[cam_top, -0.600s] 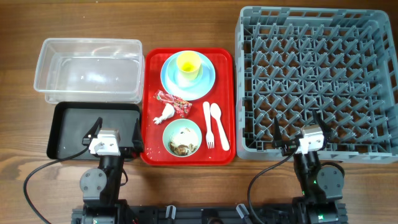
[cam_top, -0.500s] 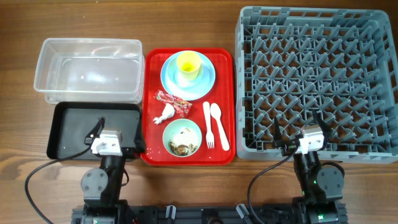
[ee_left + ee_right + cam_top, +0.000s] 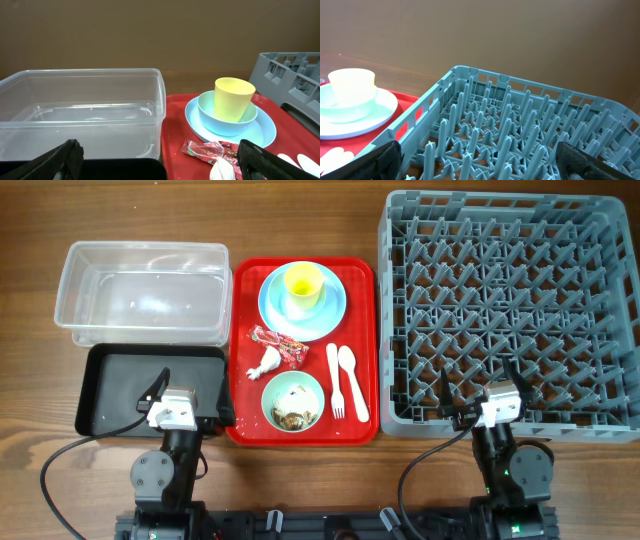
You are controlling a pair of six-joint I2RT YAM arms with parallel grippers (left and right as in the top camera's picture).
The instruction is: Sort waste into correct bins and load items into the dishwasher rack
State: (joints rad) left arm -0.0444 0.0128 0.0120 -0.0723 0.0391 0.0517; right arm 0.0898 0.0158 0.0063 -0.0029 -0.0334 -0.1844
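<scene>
1. Left claw [image 3: 160, 156] has edged slightly toward the red tray [image 3: 243, 385]; it and the right claw [image 3: 480, 156] both gape, holding nothing.
2. Task looks unstarted: wrapper [image 3: 278, 343], tissue [image 3: 266, 364], scraps [image 3: 293, 418] and plate [image 3: 336, 307] lie on that tray; rack [image 3: 510, 300], right of it, bare.

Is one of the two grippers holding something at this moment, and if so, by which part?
Nothing is held. The left gripper and the right gripper are both open and empty, and neither touches any object.
</scene>
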